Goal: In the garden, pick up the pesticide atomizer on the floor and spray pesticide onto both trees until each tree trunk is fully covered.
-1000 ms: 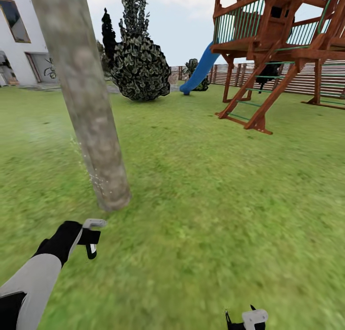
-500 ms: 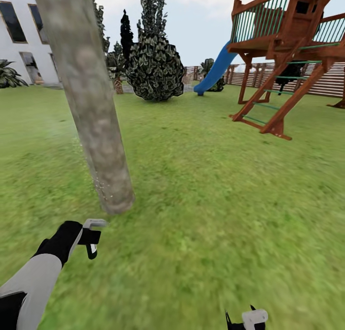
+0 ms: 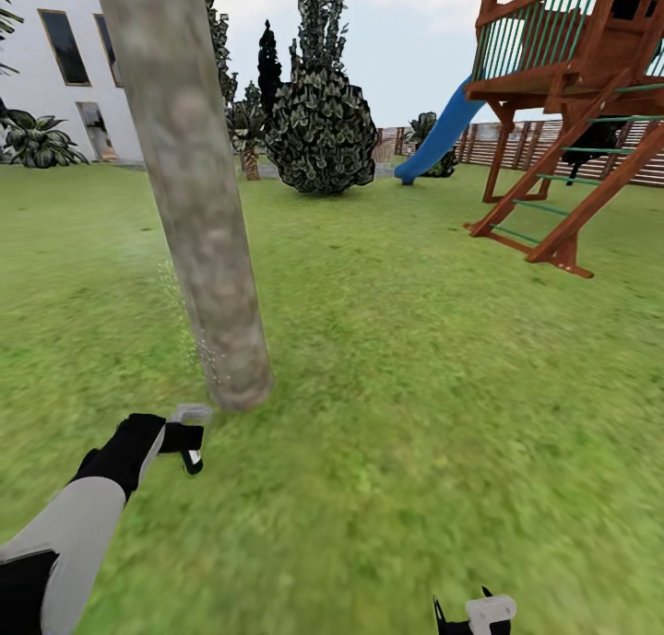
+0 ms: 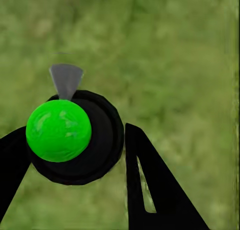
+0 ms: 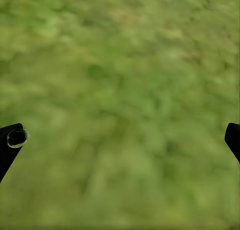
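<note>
Grass (image 3: 443, 432) fills the near ground under both arms. Nearest, at the lower edge of the head view, the right gripper (image 3: 472, 617) pokes in; its wrist view shows the two black fingertips (image 5: 11, 140) set wide apart with nothing but lawn between them. A little farther, the left gripper (image 3: 175, 435) reaches forward on its grey and black arm and clasps the spray bottle (image 3: 189, 432) — the wrist view has the black fingers (image 4: 150, 185) pressed on either side of the round black body (image 4: 95, 140), which bears a bright green ball and a grey nozzle. Just beyond the bottle's grey head stands the base of a thick, leaning tree trunk (image 3: 198, 211), with fine pale specks (image 3: 198, 340) scattered along its lower left edge. Farther back sit a round dark bush (image 3: 321, 137), a blue slide (image 3: 441, 142) and a brown wooden play frame (image 3: 572, 110) — then the slatted fence (image 3: 516, 137) and the white house (image 3: 74, 73).
</note>
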### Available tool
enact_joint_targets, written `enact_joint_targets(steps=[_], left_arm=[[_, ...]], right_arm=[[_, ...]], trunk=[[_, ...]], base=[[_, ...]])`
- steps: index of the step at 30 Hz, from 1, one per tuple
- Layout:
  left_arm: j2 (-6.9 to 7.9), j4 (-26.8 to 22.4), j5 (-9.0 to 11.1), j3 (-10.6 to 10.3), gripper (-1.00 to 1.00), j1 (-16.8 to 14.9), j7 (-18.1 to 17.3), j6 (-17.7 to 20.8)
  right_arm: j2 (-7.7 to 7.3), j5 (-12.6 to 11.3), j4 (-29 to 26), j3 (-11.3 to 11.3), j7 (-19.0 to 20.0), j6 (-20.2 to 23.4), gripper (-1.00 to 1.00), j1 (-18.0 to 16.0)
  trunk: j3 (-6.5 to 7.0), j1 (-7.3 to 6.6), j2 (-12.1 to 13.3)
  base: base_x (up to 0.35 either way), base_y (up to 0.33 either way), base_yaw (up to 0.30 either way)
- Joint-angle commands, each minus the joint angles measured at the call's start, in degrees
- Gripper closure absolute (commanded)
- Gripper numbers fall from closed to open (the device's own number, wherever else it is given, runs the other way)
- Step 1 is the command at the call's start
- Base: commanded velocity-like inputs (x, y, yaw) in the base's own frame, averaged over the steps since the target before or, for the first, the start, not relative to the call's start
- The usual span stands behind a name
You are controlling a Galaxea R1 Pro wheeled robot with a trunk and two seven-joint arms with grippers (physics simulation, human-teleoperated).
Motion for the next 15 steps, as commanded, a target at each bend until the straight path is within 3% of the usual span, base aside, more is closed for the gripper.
enact_joint_targets(steps=[1,3,7,9,10,11,15], left_arm=[[-0.22,-0.16,-0.33,-0.06,1.00,-1.67,-0.05,1.11],[-0.37,-0.44,-0.42,-0.19,1.00,-5.08,-0.21,5.40],[-0.35,-0.42,-0.47,-0.28,1.00,-9.20,-0.77,7.10],[-0.01,-0.42,-0.54,-2.76,1.00,-10.46,-4.48,8.83],[0.24,-0.49,-0.55,-5.88,1.00,-11.12,-7.18,10.89],[0.32,-0.60,-0.56,-7.13,1.00,-11.37,-8.15,12.22],[0.62,-3.94,-0.53,-8.56,1.00,-11.32,-9.22,13.95]], right_arm=[[-0.05,0.00,0.00,-0.01,0.00,0.00,-1.00,0.00],[-0.08,0.00,0.00,-0.02,0.00,0.00,-1.00,0.00],[-0.09,0.00,0.00,-0.08,0.00,0.00,-1.00,0.00],[-0.09,0.00,0.00,-0.08,0.00,0.00,-1.00,0.00],[-0.09,0.00,0.00,-0.08,0.00,0.00,-1.00,0.00],[-0.09,0.00,0.00,-0.08,0.00,0.00,-1.00,0.00],[-0.09,0.00,0.00,-0.08,0.00,0.00,-1.00,0.00]], trunk=[[-0.01,0.00,0.00],[-0.01,0.00,0.00],[-0.01,0.00,0.00],[-0.01,0.00,0.00],[-0.01,0.00,0.00],[-0.01,0.00,0.00],[-0.01,0.00,0.00]], base=[[0.000,0.000,0.000],[0.000,0.000,0.000],[0.000,0.000,0.000],[0.000,0.000,0.000],[0.000,0.000,0.000],[0.000,0.000,0.000],[0.000,0.000,0.000]])
